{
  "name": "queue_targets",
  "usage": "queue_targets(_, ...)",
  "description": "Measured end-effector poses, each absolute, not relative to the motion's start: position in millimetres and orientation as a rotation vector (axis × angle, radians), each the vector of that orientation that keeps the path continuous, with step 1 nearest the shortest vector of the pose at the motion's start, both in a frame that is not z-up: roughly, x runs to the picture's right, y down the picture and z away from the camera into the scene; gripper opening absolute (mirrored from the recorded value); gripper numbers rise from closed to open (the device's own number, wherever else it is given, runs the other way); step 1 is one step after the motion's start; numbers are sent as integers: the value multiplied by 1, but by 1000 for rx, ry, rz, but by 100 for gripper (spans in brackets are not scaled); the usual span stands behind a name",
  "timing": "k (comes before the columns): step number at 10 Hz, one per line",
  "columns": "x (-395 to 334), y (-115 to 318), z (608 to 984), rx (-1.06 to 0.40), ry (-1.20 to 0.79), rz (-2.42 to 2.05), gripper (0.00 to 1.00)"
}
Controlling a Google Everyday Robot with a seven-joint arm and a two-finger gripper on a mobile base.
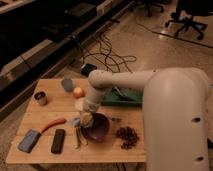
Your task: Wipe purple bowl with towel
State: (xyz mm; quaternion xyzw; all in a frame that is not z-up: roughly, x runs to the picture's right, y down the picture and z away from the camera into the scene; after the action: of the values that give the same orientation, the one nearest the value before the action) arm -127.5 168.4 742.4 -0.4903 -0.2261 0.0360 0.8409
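Note:
A purple bowl [97,128] sits on the wooden table [45,152] near its front middle. My gripper [85,118] hangs at the bowl's left rim, at the end of the white arm [125,81] that reaches in from the right. A pale bunched towel [84,120] shows at the gripper, against the bowl's left edge.
On the table: a metal cup [40,97], a grey-blue cup [67,84], an orange fruit [78,92], a red-orange tool [52,124], a blue sponge [29,140], a black remote [58,140], a dark snack pile [127,136] and a green tray [122,97]. Cables lie on the floor behind.

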Motion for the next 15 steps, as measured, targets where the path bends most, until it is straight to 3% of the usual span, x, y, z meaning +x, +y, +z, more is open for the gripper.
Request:
queue_targets(5, -114, 192, 708, -1010, -442, 54, 0)
queue_targets(15, -73, 200, 730, -992, -396, 150, 0)
